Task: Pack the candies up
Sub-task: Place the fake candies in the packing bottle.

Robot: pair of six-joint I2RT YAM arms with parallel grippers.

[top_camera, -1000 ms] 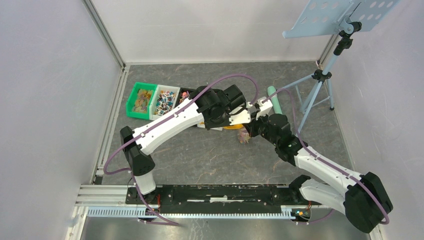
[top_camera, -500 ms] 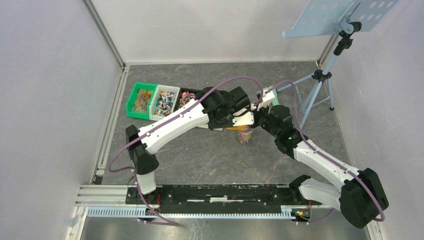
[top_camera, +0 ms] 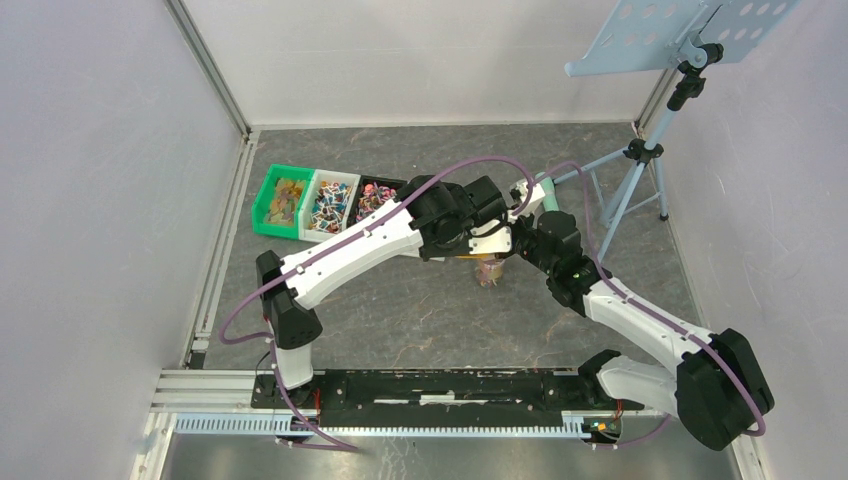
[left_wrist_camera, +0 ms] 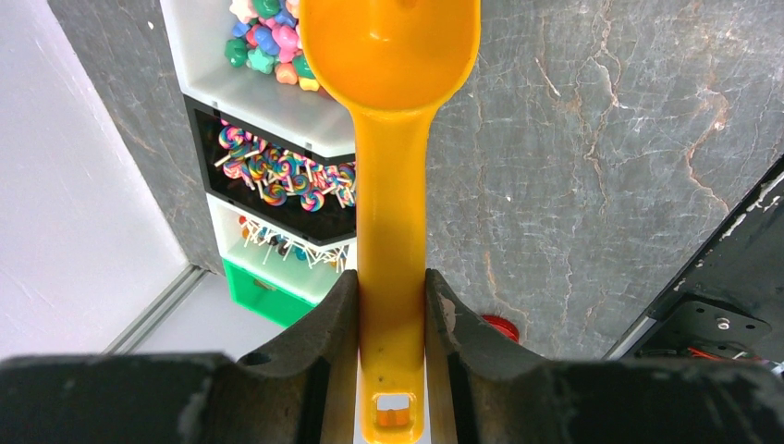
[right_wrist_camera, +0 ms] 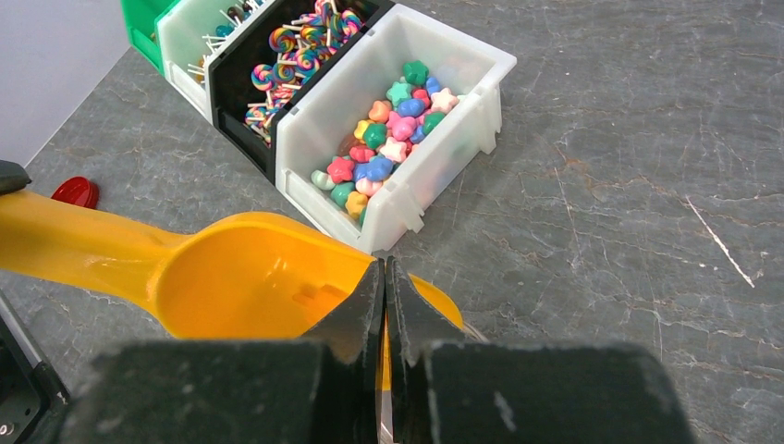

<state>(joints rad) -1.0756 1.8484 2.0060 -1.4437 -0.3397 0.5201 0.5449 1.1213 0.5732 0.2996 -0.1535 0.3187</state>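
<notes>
Dozens of candies (right_wrist_camera: pixel 384 139) lie heaped in the white bin (right_wrist_camera: pixel 453 139) just beyond my right gripper (right_wrist_camera: pixel 385 277). They are tiny moulded stars and flowers in pink, green, yellow, orange and blue, matte and unwrapped, piled loosely towards the bin's nearer half. From my left wrist I see the same heap past the far rim of the scoop's bowl, off to the left of my reach. My left gripper (left_wrist_camera: pixel 391 282) is narrowed onto the handle of the orange scoop (left_wrist_camera: pixel 393 185), one finger flat against each side, and the handle's square hole sits low between them. The scoop runs straight out from my fingers, its bowl up and showing no sweets inside. My right gripper's fingers are pressed together, tip to tip, and I can see nothing between them. They hang directly over the near edge of that orange bowl, and I cannot tell whether they touch it. Behind the candy bin, farther from my right fingers, stands a black bin (right_wrist_camera: pixel 245 129) of swirled lollipops (right_wrist_camera: pixel 287 42), then another white bin and a green bin (right_wrist_camera: pixel 143 18), all in a row and touching. A red lid (right_wrist_camera: pixel 76 191) lies on the grey stone-patterned table (right_wrist_camera: pixel 601 185), left of my right fingers and beyond the scoop's handle.
</notes>
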